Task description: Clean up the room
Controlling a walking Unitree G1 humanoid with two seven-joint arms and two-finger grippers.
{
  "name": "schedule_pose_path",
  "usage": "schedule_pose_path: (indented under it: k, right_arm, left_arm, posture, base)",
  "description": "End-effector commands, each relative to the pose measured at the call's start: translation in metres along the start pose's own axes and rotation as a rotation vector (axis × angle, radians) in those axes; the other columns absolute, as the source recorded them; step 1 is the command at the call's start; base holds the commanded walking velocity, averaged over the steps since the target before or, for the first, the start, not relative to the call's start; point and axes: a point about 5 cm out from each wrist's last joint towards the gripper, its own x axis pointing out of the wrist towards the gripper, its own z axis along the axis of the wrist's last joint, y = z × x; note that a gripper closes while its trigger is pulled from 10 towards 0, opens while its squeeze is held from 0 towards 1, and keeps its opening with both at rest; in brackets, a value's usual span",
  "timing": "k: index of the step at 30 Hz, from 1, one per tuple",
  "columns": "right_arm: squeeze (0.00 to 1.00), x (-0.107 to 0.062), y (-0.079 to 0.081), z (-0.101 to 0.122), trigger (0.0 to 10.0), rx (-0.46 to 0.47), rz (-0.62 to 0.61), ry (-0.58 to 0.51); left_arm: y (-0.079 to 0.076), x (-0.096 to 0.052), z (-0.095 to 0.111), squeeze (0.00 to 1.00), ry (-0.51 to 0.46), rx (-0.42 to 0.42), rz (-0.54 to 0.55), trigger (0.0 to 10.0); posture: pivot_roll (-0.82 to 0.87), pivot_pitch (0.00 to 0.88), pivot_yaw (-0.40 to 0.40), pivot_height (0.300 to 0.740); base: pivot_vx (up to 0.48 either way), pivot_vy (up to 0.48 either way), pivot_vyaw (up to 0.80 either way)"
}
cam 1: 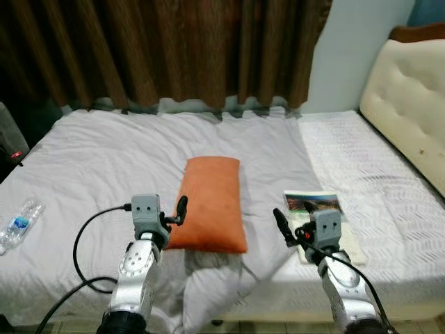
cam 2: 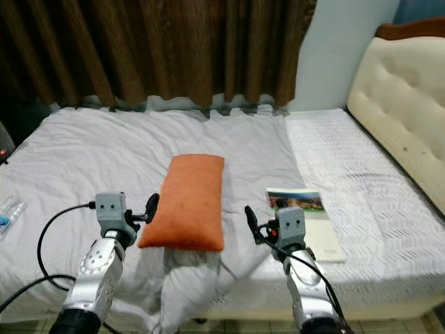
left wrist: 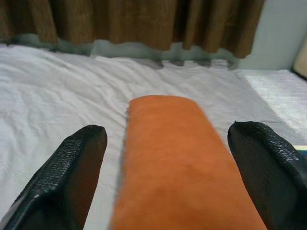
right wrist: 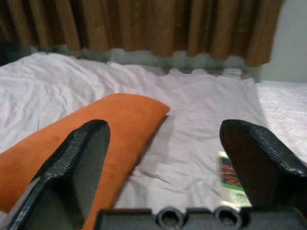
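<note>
Left wrist view shows the left gripper (left wrist: 168, 177) spread wide, the soft rectangular orange fabric pillow (left wrist: 182, 163) lying between its jaws on the white bed sheet (left wrist: 57, 100). Right gripper (right wrist: 177, 172) likewise stands spread, pillow beside one jaw. Judged light and yielding; pinch the near short edge.

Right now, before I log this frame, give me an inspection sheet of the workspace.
Surface: bed under a wrinkled white sheet, which hangs over the near edge.
Job's things: orange pillow lying lengthwise mid-bed; magazine flat on the robot's right of it.
Clutter: plastic water bottle on its side at the far left of the bed.
Grippers: left gripper open, facing the pillow's near end; right gripper open, between pillow and magazine; neither holds anything.
Cables: black cable looping from the left wrist.
Surroundings: brown curtains behind; cream tufted headboard at right.
</note>
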Motion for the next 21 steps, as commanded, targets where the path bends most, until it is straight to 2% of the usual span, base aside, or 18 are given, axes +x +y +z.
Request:
schedule_pose_path:
  k: [1,17,18,20,21]
  right_arm:
    - [0.00,0.003,0.005,0.002,10.0,0.005,0.027,-0.001]
    - [0.00,0.013,0.009,0.008,10.0,0.045,0.024,0.010]
    - [0.00,0.020,0.012,0.010,10.0,0.120,0.039,0.031]
    - [0.00,0.023,0.015,0.010,10.0,0.148,0.057,0.049]
    - [0.00,0.033,0.017,0.010,10.0,0.225,0.069,0.113]
  left_arm:
    - [0.001,0.003,0.002,0.00,0.005,0.004,-0.001,10.0]
    - [0.019,0.011,0.011,0.00,0.002,0.026,0.041,10.0]
    - [0.022,0.012,0.012,0.00,0.006,0.032,0.041,10.0]
    - [0.024,0.012,0.013,0.00,0.006,0.032,0.041,10.0]
    - [0.029,0.015,0.013,0.00,0.024,0.002,0.039,10.0]
  posture:
    - [-0.01,0.000,-0.010,0.740]
    - [-0.01,0.000,0.005,0.740]
    - [-0.01,0.005,0.008,0.740]
    - [-0.01,0.015,0.011,0.740]
    - [-0.01,0.041,0.011,0.740]
  base:
    - [0.472,0.000,0.00]
    - [0.472,0.000,0.00]
    - [0.472,0.000,0.00]
    - [0.472,0.000,0.00]
    - [0.472,0.000,0.00]
